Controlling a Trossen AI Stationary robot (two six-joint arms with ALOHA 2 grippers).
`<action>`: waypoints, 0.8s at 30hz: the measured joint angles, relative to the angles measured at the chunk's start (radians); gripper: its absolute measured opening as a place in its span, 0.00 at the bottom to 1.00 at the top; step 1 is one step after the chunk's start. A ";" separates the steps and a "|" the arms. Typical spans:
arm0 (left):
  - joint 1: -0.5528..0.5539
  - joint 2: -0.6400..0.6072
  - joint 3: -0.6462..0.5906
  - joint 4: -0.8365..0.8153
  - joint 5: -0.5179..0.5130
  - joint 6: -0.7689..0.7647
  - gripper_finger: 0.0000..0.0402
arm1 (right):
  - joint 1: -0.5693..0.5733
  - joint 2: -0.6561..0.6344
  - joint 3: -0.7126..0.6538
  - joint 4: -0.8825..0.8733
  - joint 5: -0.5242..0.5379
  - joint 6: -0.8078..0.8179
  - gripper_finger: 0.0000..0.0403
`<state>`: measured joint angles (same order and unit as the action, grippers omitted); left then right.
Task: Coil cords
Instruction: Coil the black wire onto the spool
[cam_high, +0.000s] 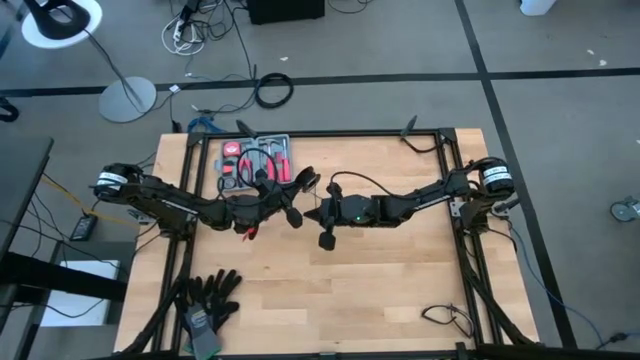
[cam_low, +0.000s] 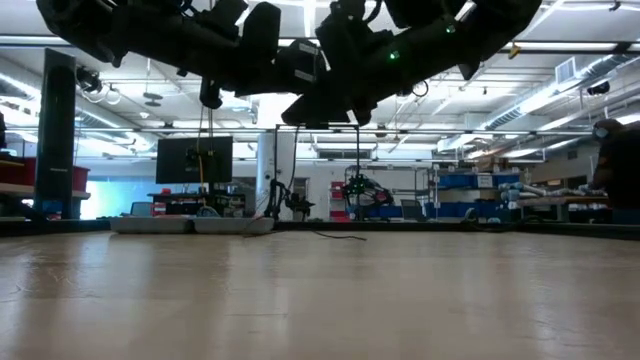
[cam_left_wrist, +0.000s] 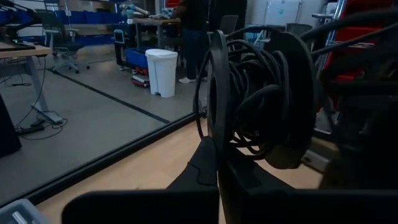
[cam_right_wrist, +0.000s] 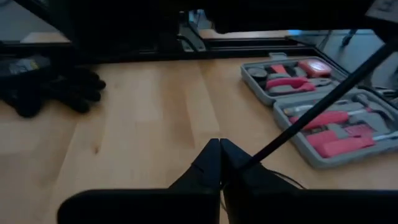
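Observation:
The thin black cord shows as loops on a spool at my left gripper (cam_left_wrist: 217, 152), which is shut on it. In the high view this gripper (cam_high: 290, 197) is above the table's middle, next to the tool case. My right gripper (cam_right_wrist: 221, 155) is shut on a straight run of the same cord (cam_right_wrist: 323, 99). In the high view it (cam_high: 313, 213) points toward the table's left edge, close to the left gripper. The low view shows both grippers (cam_low: 270, 40) (cam_low: 330, 75) lifted well above the table. The cord's round disc end can be made out at my left gripper's fingertips. My left gripper holds the black spool of cord (cam_left_wrist: 239, 134) by its rim. Several loops stand just past the tips. The spool is lifted clear of the table. My right gripper pinches a single strand of the cord (cam_right_wrist: 249, 163) between its two fingertips. The fingers lie roughly level and point toward the table's left edge. The strand runs straight and taut from the tips toward the left gripper, clear of the table.
An open grey tool case (cam_high: 255, 160) with pink-handled tools lies at the far left. Black gloves (cam_high: 210, 300) lie at the near left. A short cable (cam_high: 445, 318) lies at the near right. Bare wood (cam_high: 380, 270) spreads below the grippers.

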<state>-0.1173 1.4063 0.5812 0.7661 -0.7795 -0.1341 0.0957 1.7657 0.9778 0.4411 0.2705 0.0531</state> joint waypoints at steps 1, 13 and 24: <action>0.000 0.000 0.000 0.000 0.000 0.000 0.00 | -0.001 0.000 0.000 -0.007 0.004 -0.002 0.01; 0.000 0.000 0.000 -0.014 -0.001 0.000 0.00 | -0.005 0.000 0.000 -0.159 0.003 0.112 0.10; 0.000 0.000 0.000 -0.050 -0.004 0.008 0.00 | 0.008 -0.045 0.000 -0.303 0.121 0.139 0.13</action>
<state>-0.1169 1.4063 0.5812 0.7158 -0.7834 -0.1257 0.1034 1.7211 0.9775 0.1384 0.3914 0.1921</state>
